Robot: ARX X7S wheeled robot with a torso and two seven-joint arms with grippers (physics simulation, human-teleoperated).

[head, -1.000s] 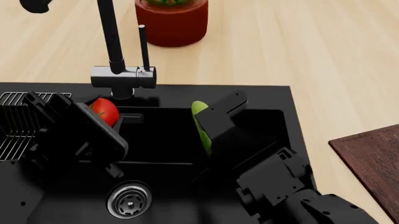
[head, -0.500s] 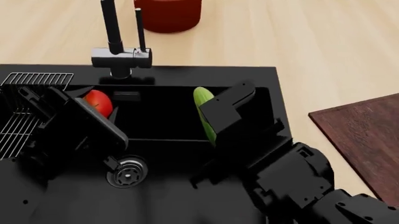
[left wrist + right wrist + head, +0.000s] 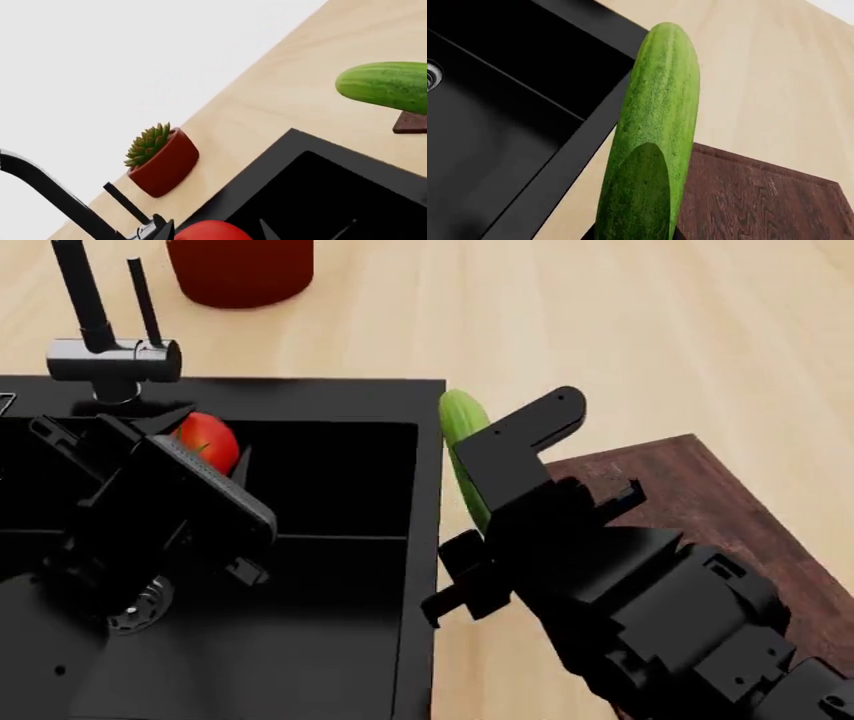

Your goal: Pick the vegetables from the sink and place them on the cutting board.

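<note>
My right gripper (image 3: 483,475) is shut on the green cucumber (image 3: 466,445) and holds it in the air over the counter between the black sink (image 3: 420,540) and the dark reddish-brown cutting board (image 3: 694,490). In the right wrist view the cucumber (image 3: 654,135) stands lengthwise with the board (image 3: 760,200) beside it. My left gripper (image 3: 200,455) is shut on the red tomato (image 3: 207,440) over the sink basin. The tomato (image 3: 210,231) shows at the edge of the left wrist view, between the fingers.
A black faucet (image 3: 94,330) stands behind the sink. A red pot (image 3: 240,270) with a green succulent (image 3: 148,144) sits on the light wood counter (image 3: 601,330). The steel drain (image 3: 134,612) shows under my left arm.
The view has swung right. My right gripper has carried the cucumber out of the sink to its right rim, near the cutting board. My left gripper still holds the tomato.
</note>
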